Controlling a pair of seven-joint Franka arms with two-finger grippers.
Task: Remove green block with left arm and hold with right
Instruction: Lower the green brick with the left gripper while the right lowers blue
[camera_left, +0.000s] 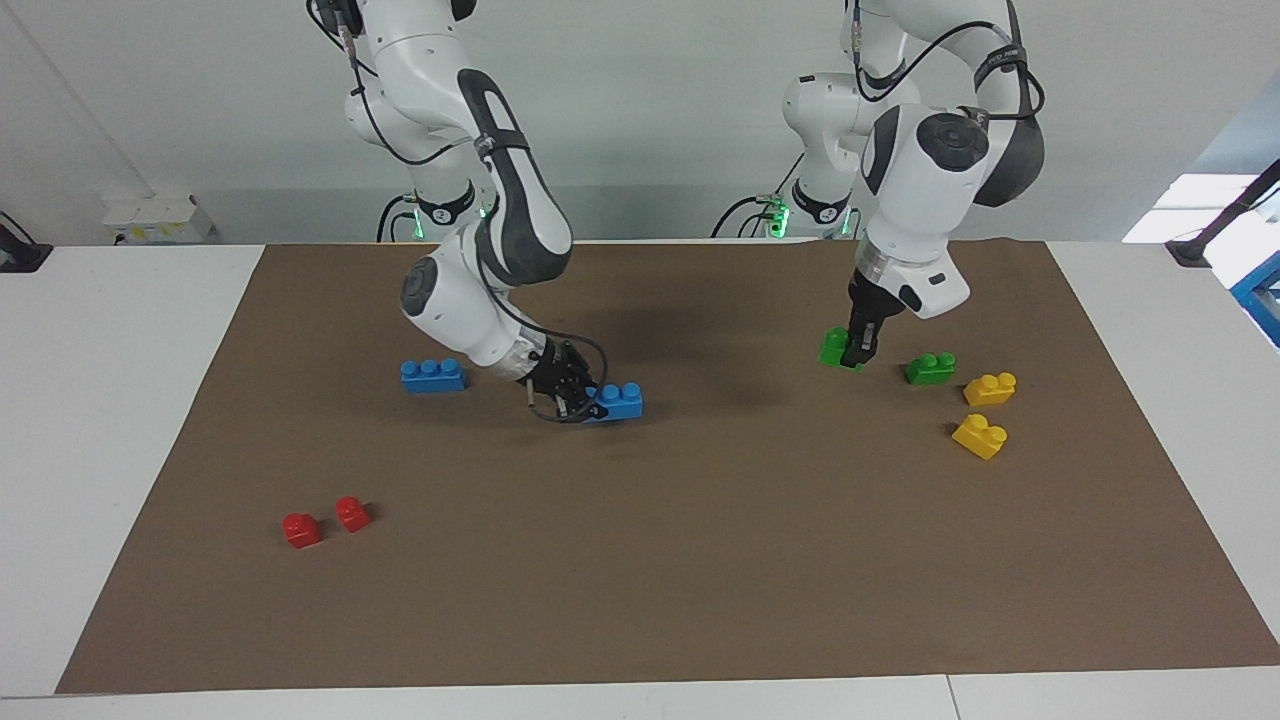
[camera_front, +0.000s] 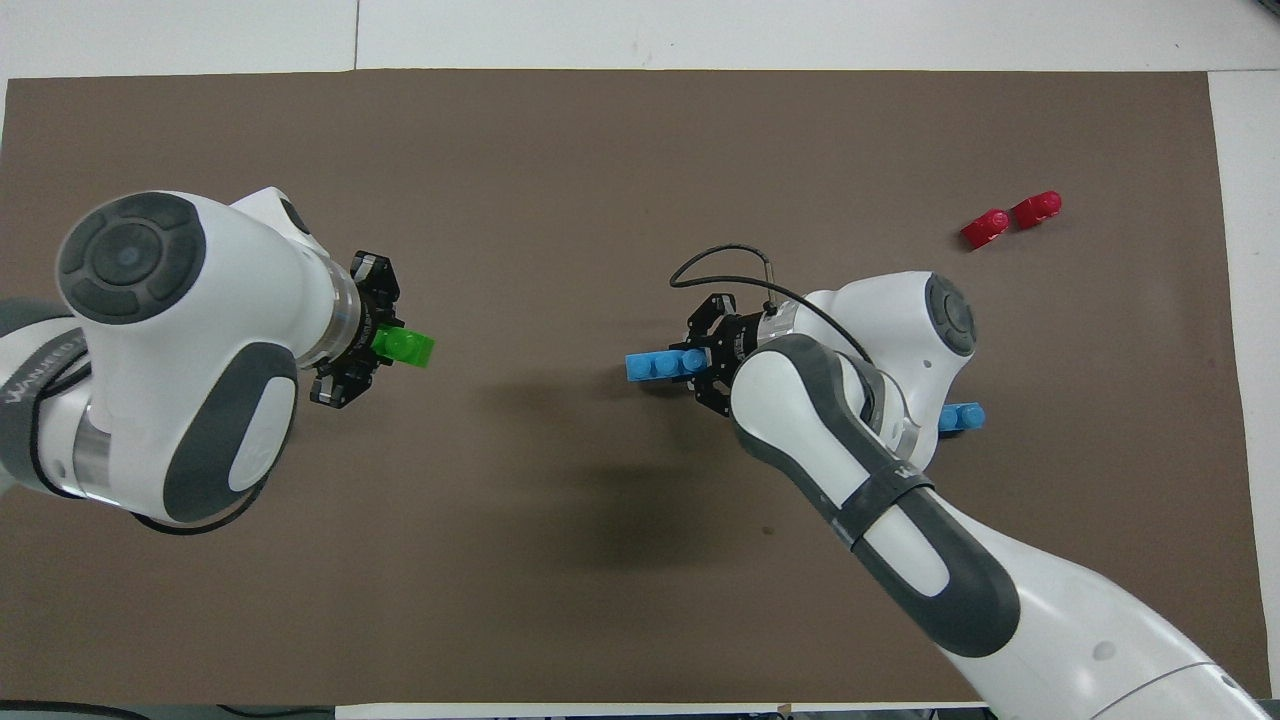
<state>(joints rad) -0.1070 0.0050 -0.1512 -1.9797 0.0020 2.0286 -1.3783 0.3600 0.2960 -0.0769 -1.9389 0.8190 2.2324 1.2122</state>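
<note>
Left gripper (camera_left: 858, 352) hanging vertical, jaws clamped, right gripper (camera_left: 580, 397) low, angled sideways, jaws clamped

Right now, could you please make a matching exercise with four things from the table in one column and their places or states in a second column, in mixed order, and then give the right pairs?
Column one:
1. green block
2. blue brick
3. red bricks
4. yellow bricks

Column two:
A. lying free as a pair toward the left arm's end of the mat
B. held in the left hand
C. lying free as a pair toward the right arm's end, farthest from the robots
D. above the mat, gripped at one end by the right hand

Pairs: 1-B, 2-D, 3-C, 4-A
</note>
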